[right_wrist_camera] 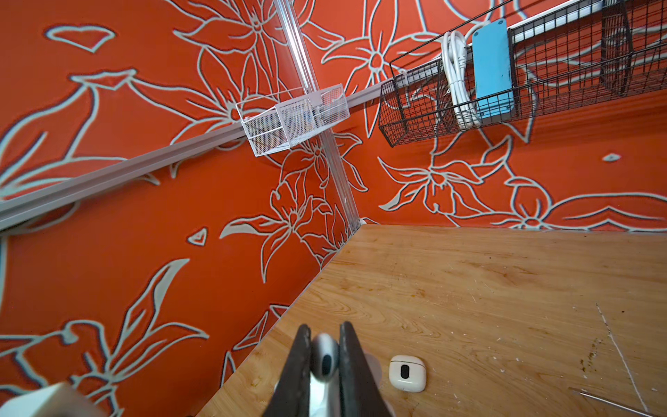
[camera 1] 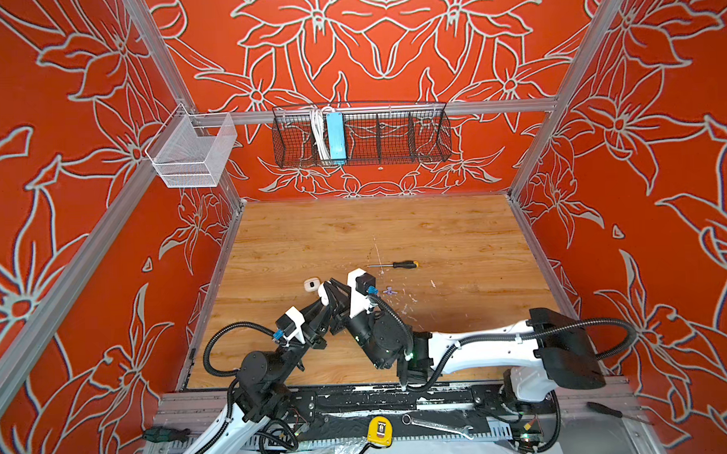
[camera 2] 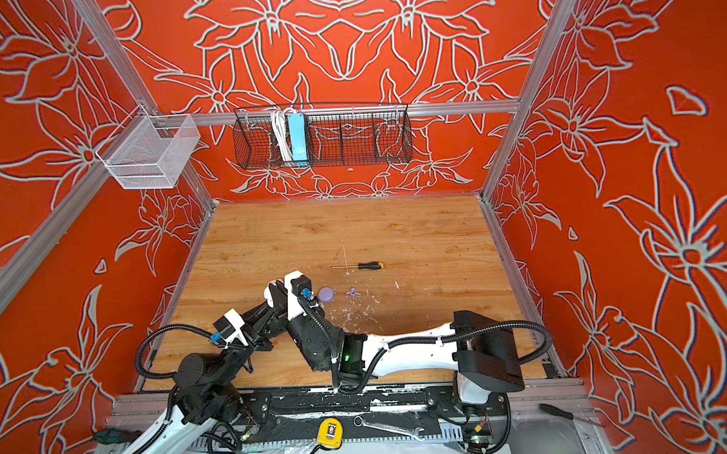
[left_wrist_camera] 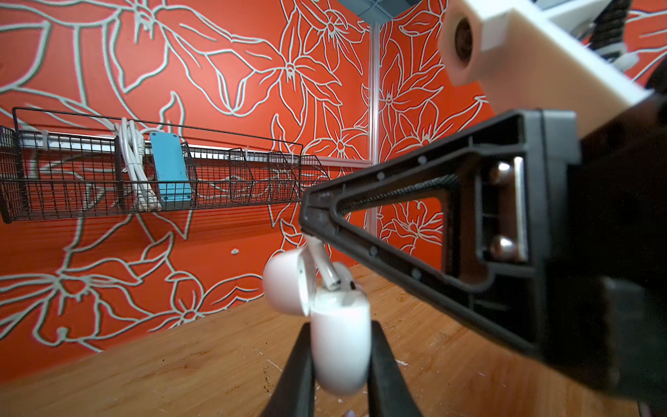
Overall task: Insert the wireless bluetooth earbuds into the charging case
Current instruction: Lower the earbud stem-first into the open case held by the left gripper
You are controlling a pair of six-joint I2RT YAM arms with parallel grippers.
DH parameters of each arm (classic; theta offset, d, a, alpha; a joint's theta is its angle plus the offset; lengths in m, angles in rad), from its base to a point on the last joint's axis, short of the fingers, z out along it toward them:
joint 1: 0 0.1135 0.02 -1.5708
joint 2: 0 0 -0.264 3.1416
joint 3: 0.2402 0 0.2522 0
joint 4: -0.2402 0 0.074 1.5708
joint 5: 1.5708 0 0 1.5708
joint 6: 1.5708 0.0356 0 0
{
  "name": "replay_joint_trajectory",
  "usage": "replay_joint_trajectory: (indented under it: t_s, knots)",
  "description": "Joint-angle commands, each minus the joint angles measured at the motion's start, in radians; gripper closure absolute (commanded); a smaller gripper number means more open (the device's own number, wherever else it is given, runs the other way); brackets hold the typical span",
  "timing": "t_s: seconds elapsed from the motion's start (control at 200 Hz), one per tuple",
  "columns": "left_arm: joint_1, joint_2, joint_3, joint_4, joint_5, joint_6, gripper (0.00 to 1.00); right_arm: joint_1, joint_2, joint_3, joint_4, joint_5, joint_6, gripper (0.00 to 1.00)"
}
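Walled in by orange flower-patterned panels (camera 1: 82, 204) braced by aluminium rails (camera 1: 495, 106): a wooden table (camera 1: 353, 232). Stretched in from the near edge and meeting left of centre, a left arm (camera 1: 271, 364) and a right arm (camera 1: 482, 348), both black and white. High on the back wall, a black wire basket (camera 1: 392, 139) with a blue power strip (camera 1: 336, 137) and a coiled white cable (camera 1: 319, 138) upright in one compartment; at the left corner, a white mesh basket (camera 1: 193, 155). On the near rail, a wrench (camera 1: 437, 426) and a yellow tape measure (camera 1: 379, 431).

Clamped tight on the lower body of an open white case (left_wrist_camera: 341, 353), lid (left_wrist_camera: 288, 281) swung back: the left claw (left_wrist_camera: 341, 325); resting on the wood or lifted, unclear. Nearly closed, the right claw (right_wrist_camera: 325, 335), pinching the head of a white earbud (right_wrist_camera: 325, 357), dark oval turned toward the right wrist camera, stem (left_wrist_camera: 325, 265) pointed down at the mouth of that case; seated yet or not, impossible to tell.

Farther back on the table, a black-handled screwdriver (camera 1: 396, 265) with a yellow end. Just beyond the claws, a closed white case (camera 1: 311, 284) flat on the wood, dark oval mark on top. Right of the claws, in a top view, a lilac case (camera 2: 326, 294), and near it but apart, a pair of lilac earbuds (camera 2: 353, 293), loose among white paint flecks (camera 2: 350, 316).
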Motion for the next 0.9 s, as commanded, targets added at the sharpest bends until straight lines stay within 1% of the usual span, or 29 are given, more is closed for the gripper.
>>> replay_joint_trajectory:
  t_s: [0.0, 0.14, 0.295, 0.505, 0.641, 0.741, 0.896]
  knots:
    - [0.001, -0.017, -0.058, 0.010, -0.019, 0.000, 1.00, -0.001, 0.017, -0.023, 0.055, -0.015, 0.001, 0.90]
    - [0.001, -0.018, -0.057, 0.012, -0.020, -0.002, 1.00, -0.001, 0.035, -0.033, 0.075, 0.004, -0.013, 0.91]
    - [0.002, -0.021, -0.057, 0.012, -0.027, -0.009, 1.00, 0.001, 0.051, -0.039, 0.092, -0.015, -0.010, 0.93]
    - [0.000, -0.021, -0.054, 0.006, -0.040, -0.018, 1.00, 0.014, 0.069, -0.057, 0.125, -0.004, -0.013, 0.95]
    - [0.001, -0.021, -0.051, -0.005, -0.068, -0.026, 1.00, 0.036, 0.073, -0.071, 0.154, 0.026, -0.042, 0.96]
    - [0.001, -0.021, -0.051, -0.007, -0.070, -0.026, 1.00, 0.048, 0.076, -0.086, 0.188, 0.063, -0.070, 0.96]
    - [0.001, -0.021, -0.049, -0.008, -0.069, -0.026, 1.00, 0.051, 0.076, -0.098, 0.189, 0.098, -0.068, 0.96]
